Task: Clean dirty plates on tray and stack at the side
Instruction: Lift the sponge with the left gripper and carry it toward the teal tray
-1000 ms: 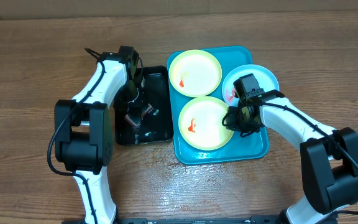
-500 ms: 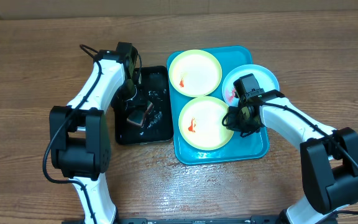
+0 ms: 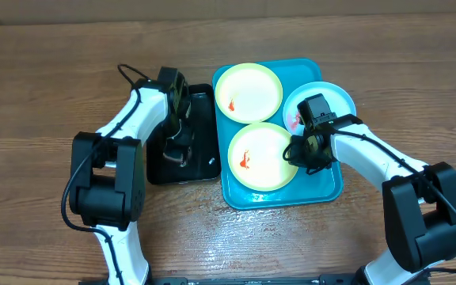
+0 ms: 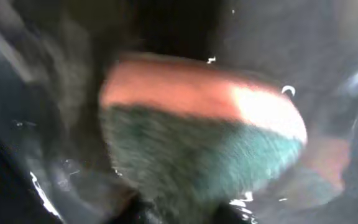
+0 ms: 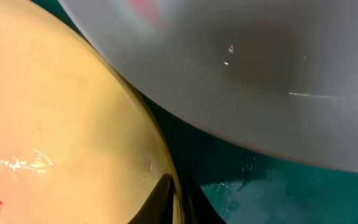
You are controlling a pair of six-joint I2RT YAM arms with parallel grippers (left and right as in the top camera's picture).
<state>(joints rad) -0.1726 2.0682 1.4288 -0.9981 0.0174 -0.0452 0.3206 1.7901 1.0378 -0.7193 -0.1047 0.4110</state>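
Two pale yellow plates lie on the turquoise tray [image 3: 323, 184]: a far one [image 3: 248, 92] and a near one [image 3: 263, 156], each with a red-orange smear. A white plate [image 3: 332, 98] with a red smear rests on the tray's right rim. My right gripper [image 3: 294, 152] is shut on the right rim of the near yellow plate [image 5: 55, 124]; the white plate [image 5: 260, 74] looms over it. My left gripper [image 3: 176, 147] is down in the black tray [image 3: 204, 103], partly open and closing on a sponge [image 4: 204, 137] with an orange top and green underside.
The black tray holds dark water with glints, just left of the turquoise tray. Bare wooden table [image 3: 46, 87] lies to the left, right and front. A cardboard wall runs along the back edge.
My left gripper has moved the sponge about inside the black tray, ending in much the same spot. The right arm and the plates have not moved.
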